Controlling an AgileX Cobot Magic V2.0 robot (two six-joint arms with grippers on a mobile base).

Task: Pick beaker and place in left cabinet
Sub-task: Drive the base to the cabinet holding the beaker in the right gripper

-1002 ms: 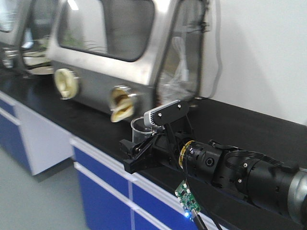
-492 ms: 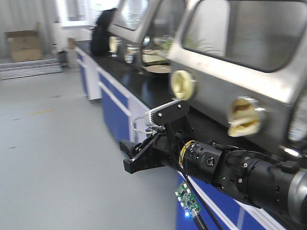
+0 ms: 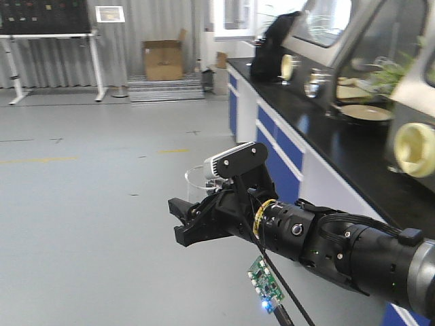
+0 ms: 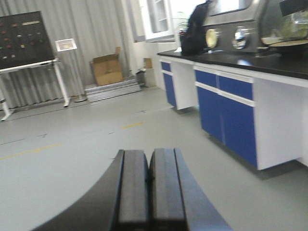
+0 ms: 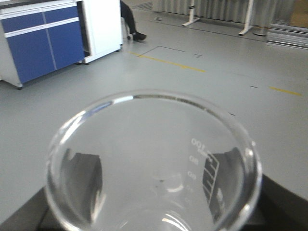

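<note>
The beaker (image 3: 198, 179) is a small clear glass held above the grey floor, its rim showing just left of the wrist camera. My right gripper (image 3: 183, 221) is shut on it. In the right wrist view the beaker (image 5: 154, 159) fills the frame, with white graduation marks on its wall and the dark fingers (image 5: 86, 178) pressed on both sides through the glass. My left gripper (image 4: 149, 179) is shut with nothing between its pads, pointing over the floor. The left cabinet is out of view.
A long black-topped lab bench with blue drawers (image 3: 282, 146) runs along the right, carrying steel glove boxes (image 3: 340, 34). A cardboard box (image 3: 163, 60) and a black board on a stand (image 3: 44, 17) stand at the far wall. A person's legs (image 5: 129, 21) show beside a white bench end.
The whole view has swung left, from facing the bench and glove box to looking down the open floor. The right gripper holds the beaker in the same pose throughout.
</note>
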